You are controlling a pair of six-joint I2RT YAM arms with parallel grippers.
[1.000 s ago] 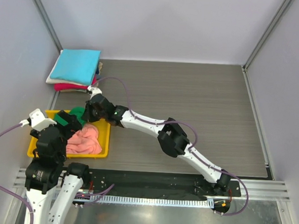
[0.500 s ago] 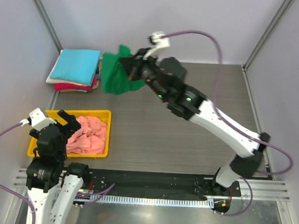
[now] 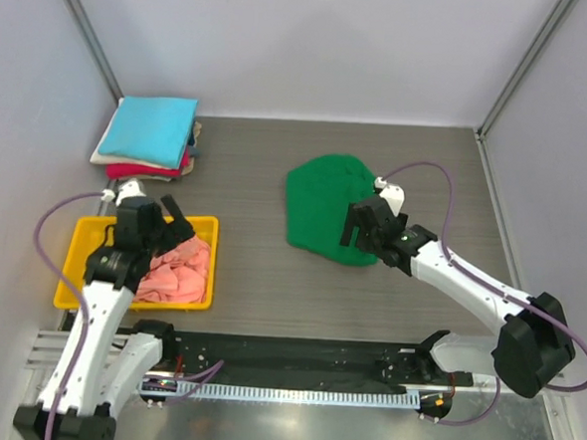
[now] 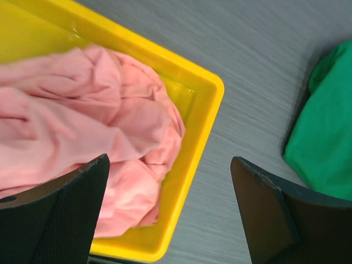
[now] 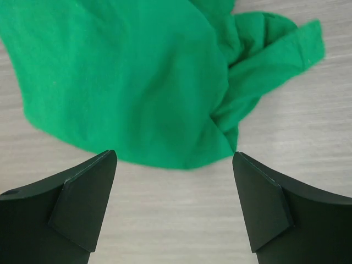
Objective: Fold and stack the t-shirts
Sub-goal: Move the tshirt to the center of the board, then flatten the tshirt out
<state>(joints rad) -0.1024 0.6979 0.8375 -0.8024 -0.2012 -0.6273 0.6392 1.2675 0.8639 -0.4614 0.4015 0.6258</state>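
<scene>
Grey wood-grain bench (image 3: 398, 296) fills the floor of a pale-walled cell. Near its middle, a little toward the right, the bright green t-shirt (image 3: 319, 207) lies loosely spread and rumpled, not folded. The right wrist view shows one of its sleeves bunched up at the cloth's edge.

The right tool (image 5: 173, 159) sits at the shirt's four o'clock edge. Its fingers are spread wide with nothing between them, and the green cloth lies on the bench just ahead of the fingertips, ungripped.

At the bench's eight o'clock edge sits a yellow plastic tray (image 3: 77, 252). A crumpled salmon-pink t-shirt (image 3: 176, 273) is heaped in the tray's three o'clock half.

The left tool (image 4: 169, 164) hangs above the tray's two o'clock corner. It too gapes wide and holds nothing, and the pink cloth and the tray rim show between its fingers.

In the bench's ten o'clock corner, close to the wall, rests a stack of folded t-shirts (image 3: 143, 156). A sky-blue shirt (image 3: 152, 127) lies on top, and a red shirt (image 3: 137, 172) shows near the bottom.
</scene>
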